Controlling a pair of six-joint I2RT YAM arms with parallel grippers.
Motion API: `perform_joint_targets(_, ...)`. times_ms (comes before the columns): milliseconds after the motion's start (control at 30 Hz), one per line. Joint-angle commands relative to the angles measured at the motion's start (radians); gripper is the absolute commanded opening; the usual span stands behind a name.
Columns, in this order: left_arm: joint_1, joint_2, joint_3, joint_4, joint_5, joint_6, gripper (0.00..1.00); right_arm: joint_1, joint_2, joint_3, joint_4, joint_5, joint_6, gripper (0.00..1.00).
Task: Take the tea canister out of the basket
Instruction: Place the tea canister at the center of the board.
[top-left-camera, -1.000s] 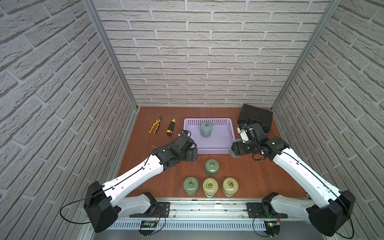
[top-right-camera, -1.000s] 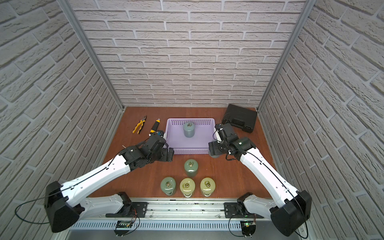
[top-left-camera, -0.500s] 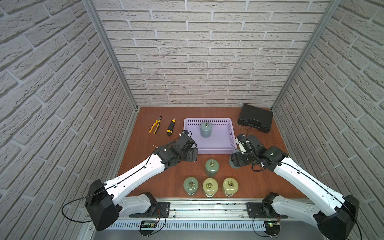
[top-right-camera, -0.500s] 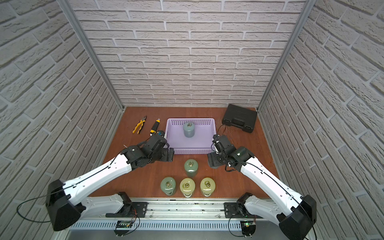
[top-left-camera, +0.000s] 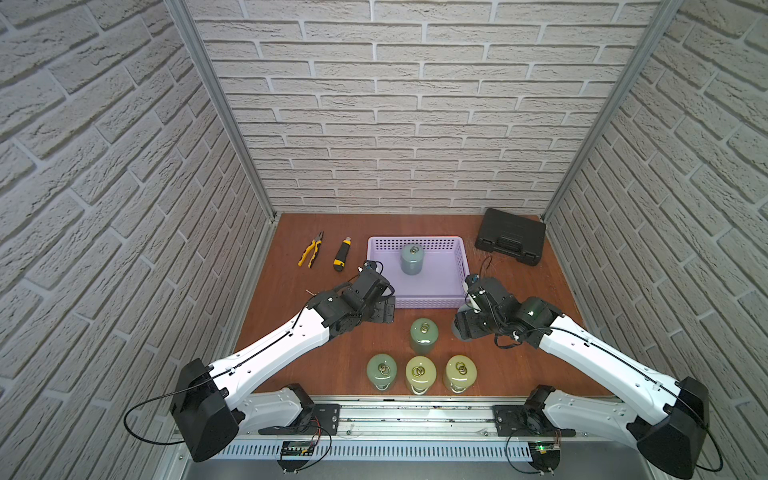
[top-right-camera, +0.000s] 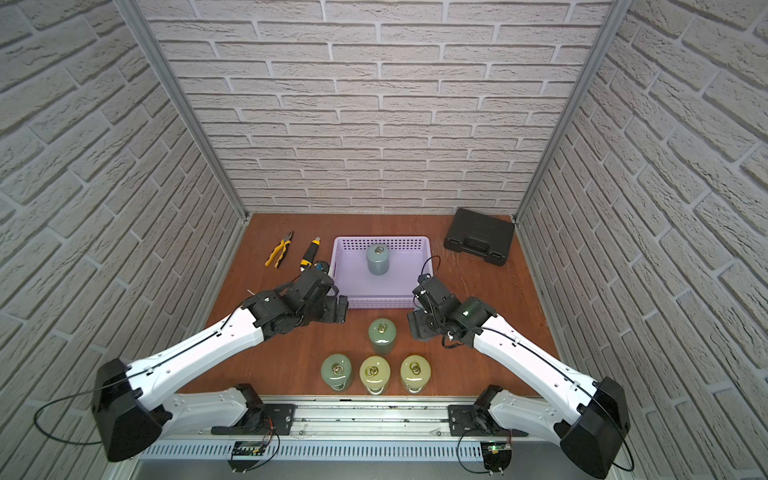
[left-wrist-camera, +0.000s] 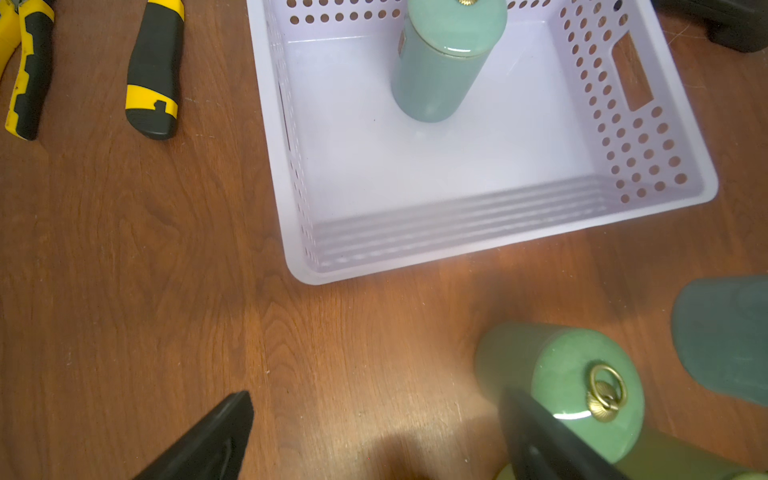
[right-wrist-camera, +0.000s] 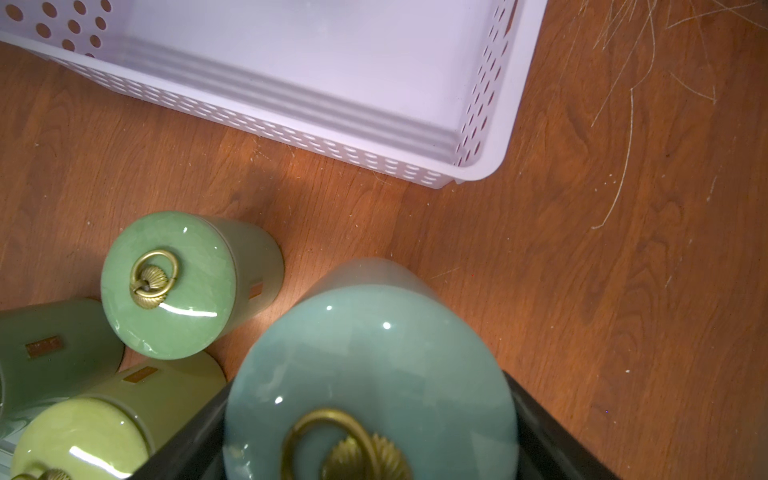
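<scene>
Teal canister (right-wrist-camera: 370, 353): outside the basket (top-left-camera: 428, 302), on the robot's right of its front corner and near the wall without touching it. Upright, brass ring on the lid. Whether its base rests on the table (top-left-camera: 291, 332) cannot be told.

Right gripper (top-left-camera: 467, 328): clamped on the teal canister, one black finger on each side of the body just under the lid, as the right wrist view shows.

Grey canister (top-left-camera: 412, 259): inside the basket, upright, at the middle of the rear wall. Nothing touches it. It is the only item in the basket.

Left gripper (left-wrist-camera: 374, 411): jaws wide apart and empty, well above bare table at the basket's front left corner.

Basket: lavender, perforated sides, cut-out handle on the right wall; sits square at mid-table.

Green canister (top-left-camera: 424, 334): upright on the table, alone, just in front of the basket, between the two grippers.

Row of three (top-left-camera: 420, 373): upright along the front edge, close together; one green on the left, two yellow-green beside it.

Pliers (top-left-camera: 311, 254): yellow and black handles, flat on the table left of the basket.

Knife (top-left-camera: 342, 254): yellow and black, lying between the pliers and the basket.

Case (top-left-camera: 510, 237): black, closed, in the rear right corner, well apart from the basket.
</scene>
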Motion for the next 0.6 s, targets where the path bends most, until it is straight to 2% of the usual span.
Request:
perform_joint_targets(0, 0.008, 0.006, -0.001, 0.015, -0.012, -0.004, 0.98, 0.020, 0.006, -0.006, 0.096, 0.042, 0.034, 0.59)
perform_joint_targets(567, 0.016, 0.002, -0.004, 0.008, -0.011, -0.005, 0.98, 0.064, 0.070, -0.074, 0.172, 0.067, 0.109, 0.59)
